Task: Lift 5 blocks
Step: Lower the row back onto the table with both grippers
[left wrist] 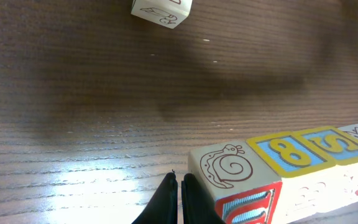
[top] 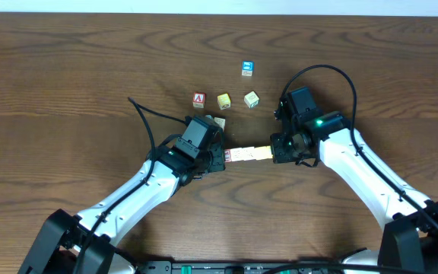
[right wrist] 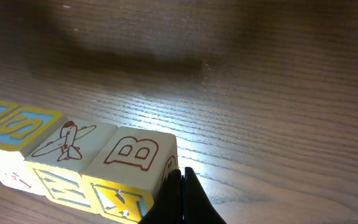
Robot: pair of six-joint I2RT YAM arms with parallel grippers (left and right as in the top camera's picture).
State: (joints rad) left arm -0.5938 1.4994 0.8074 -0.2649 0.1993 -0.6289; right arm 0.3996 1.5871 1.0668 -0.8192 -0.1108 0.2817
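Claws shut: left claw (left wrist: 180, 191) and right claw (right wrist: 181, 186) butt against opposite ends of the block row (top: 248, 154) over the desk (top: 67, 68).
Judged light, rigid, smooth wood; end pressure only, row may buckle.

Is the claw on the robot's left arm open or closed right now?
Shut: the left gripper has its fingers together, barely a gap, right beside the snail block.
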